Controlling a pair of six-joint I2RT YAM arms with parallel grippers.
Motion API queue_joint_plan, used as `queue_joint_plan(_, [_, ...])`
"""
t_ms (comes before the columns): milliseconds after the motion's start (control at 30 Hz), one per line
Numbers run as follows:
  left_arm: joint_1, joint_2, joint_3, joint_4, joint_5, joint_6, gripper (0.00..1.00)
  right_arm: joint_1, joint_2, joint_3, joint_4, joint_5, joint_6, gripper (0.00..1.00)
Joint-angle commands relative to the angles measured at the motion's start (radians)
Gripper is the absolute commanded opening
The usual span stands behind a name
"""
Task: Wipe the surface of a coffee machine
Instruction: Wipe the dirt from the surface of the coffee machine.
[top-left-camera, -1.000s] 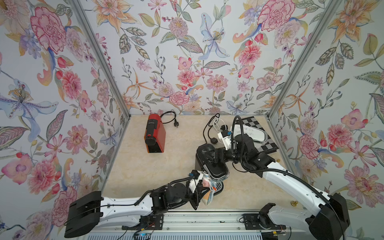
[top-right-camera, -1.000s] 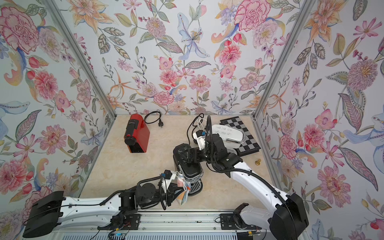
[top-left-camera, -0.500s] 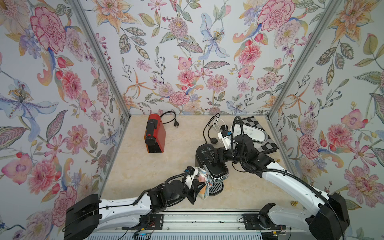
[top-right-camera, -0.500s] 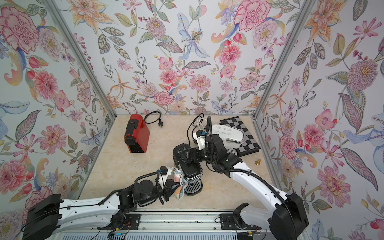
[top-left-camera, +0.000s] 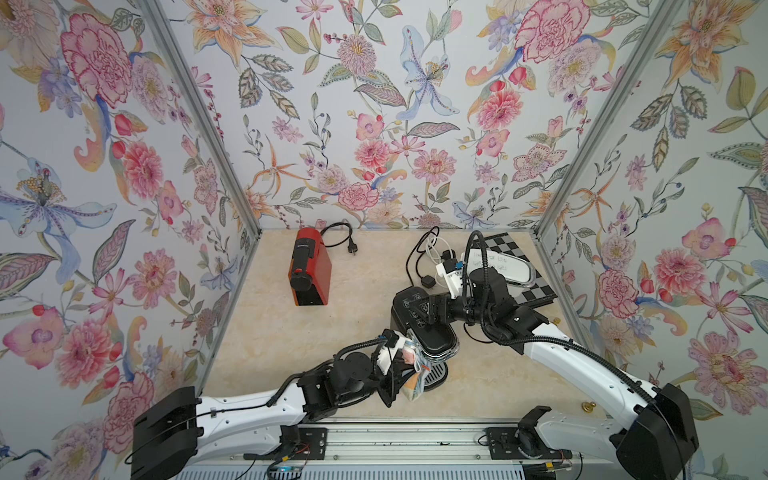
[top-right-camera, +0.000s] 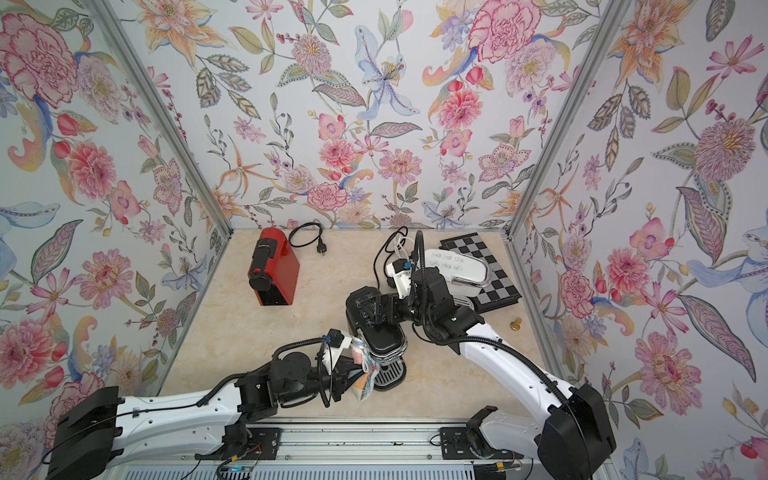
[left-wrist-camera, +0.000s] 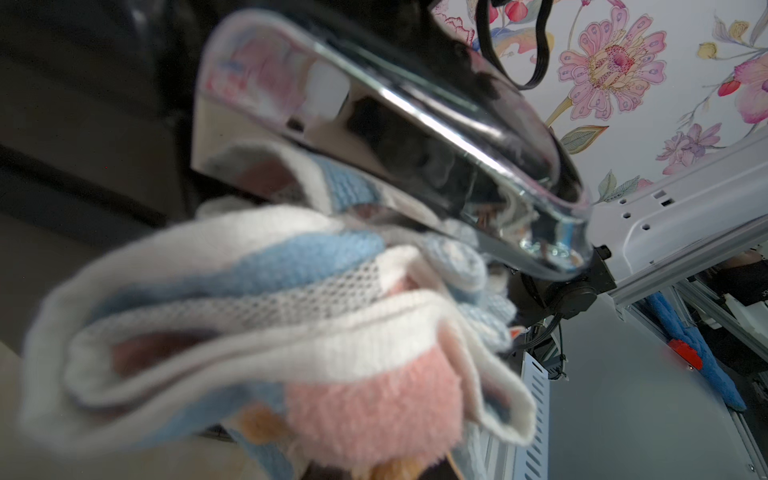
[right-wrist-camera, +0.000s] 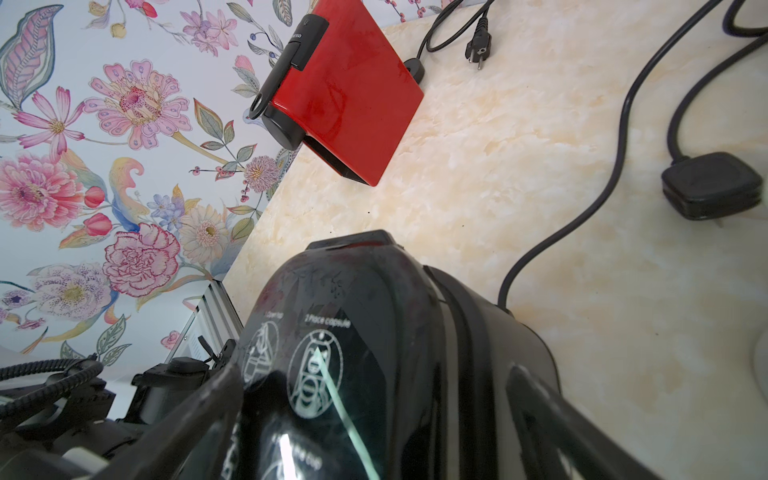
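A black coffee machine stands at the front middle of the table in both top views, its chrome-rimmed head over a round drip tray. My left gripper is shut on a bunched white, blue and pink cloth and presses it against the left side of that chrome front. The cloth hides the left fingers in the left wrist view. My right gripper straddles the machine's black top from the right, one finger on each side, jaws wide and not gripping it.
A red coffee machine stands at the back left, its cord and plug beside it. Black cables and a plug lie behind the black machine. A chessboard with a white tray sits at the back right. A small brass piece lies near the right wall.
My left arm has pushed forward and slid the cloth a little along the machine's chrome front. The right arm and the black machine have stayed put.
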Motion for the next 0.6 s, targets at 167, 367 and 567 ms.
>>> queue_joint_plan(167, [0.156, -0.149, -0.02, -0.072, -0.048, 0.022, 0.0, 0.032, 0.06, -0.018, -0.098, -0.05, -0.003, 1.0])
queue_joint_plan(367, [0.24, -0.252, -0.012, -0.151, -0.033, 0.053, 0.0, 0.031, 0.066, -0.022, -0.096, -0.048, -0.002, 1.0])
queue_joint_plan(567, [0.34, -0.289, -0.039, -0.104, 0.029, 0.045, 0.0, 0.03, 0.06, -0.037, -0.095, -0.056, -0.003, 1.0])
